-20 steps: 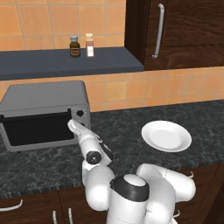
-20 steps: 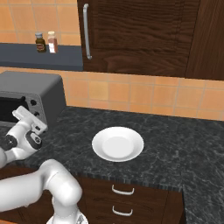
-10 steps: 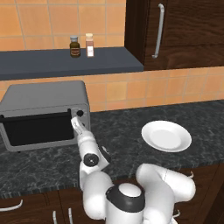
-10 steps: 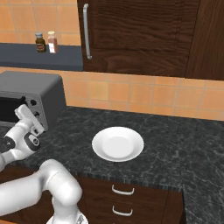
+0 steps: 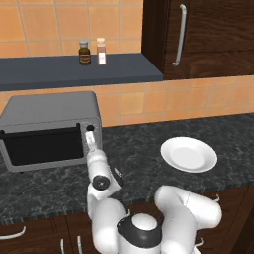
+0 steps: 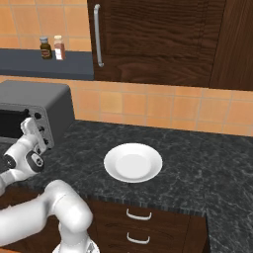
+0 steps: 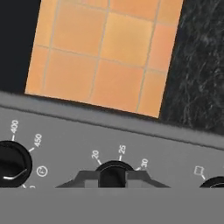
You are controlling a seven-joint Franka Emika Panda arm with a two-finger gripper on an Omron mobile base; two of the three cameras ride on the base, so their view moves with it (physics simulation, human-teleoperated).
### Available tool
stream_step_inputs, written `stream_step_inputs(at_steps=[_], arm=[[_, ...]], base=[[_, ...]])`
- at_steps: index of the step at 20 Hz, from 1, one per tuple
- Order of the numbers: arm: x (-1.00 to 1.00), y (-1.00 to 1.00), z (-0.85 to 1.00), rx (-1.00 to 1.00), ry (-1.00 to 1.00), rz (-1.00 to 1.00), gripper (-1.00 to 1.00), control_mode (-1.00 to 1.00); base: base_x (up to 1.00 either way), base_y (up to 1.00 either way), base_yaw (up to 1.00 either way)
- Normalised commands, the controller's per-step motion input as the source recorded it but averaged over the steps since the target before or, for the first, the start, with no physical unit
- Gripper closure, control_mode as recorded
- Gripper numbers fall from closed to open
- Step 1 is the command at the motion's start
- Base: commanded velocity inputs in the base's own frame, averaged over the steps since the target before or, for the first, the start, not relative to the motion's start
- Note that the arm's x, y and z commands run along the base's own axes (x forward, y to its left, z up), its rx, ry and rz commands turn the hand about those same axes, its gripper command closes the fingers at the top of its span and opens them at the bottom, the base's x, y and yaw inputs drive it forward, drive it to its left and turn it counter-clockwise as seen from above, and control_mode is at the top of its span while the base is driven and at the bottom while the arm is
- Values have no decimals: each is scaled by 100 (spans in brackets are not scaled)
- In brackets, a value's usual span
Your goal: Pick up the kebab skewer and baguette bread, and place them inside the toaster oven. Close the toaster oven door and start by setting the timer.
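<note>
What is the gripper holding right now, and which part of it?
The gripper is shut on the middle knob of the toaster oven, the one ringed with 20, 25 and 30. Its fingers pinch the knob's two sides.

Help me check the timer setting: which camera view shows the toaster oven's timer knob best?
The hand view: the timer knob sits dead ahead, its 20, 25 and 30 marks readable, with the shut gripper on it. In the left base view the gripper hides it on the toaster oven. The right base view shows the knobs as tiny dark dots.
</note>
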Motion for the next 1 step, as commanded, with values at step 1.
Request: stream_step_inputs(at_steps=[1], arm=[[0, 0, 0, 27, 0, -7, 100, -100]], base=[[0, 0, 0]])
